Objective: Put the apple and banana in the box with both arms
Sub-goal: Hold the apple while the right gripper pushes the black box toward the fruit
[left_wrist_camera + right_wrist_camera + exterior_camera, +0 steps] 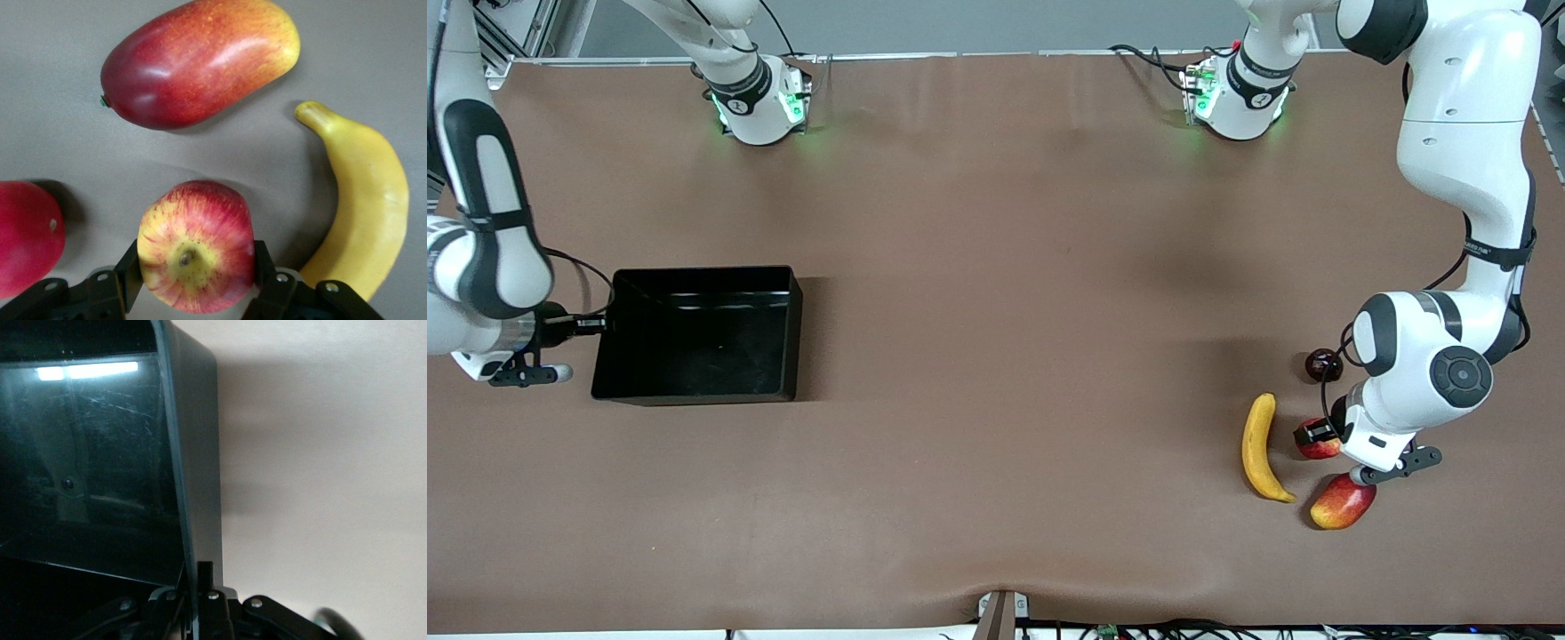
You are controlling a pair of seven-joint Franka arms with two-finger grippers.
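Fingers (130,267) of the left gripper (193,277) are pinching the small streaked red apple (197,245) near the tabletop's left-arm end beside the curved yellow banana (1263,449), needing a straight lift, while the right gripper (197,600) is clamping the black plastic box's wall (193,473).

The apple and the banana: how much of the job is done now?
Nothing is in the box yet. In hand: the left gripper is shut on the apple on the table, and the right gripper clamps the box wall. Left: the banana lies beside the apple, untouched.
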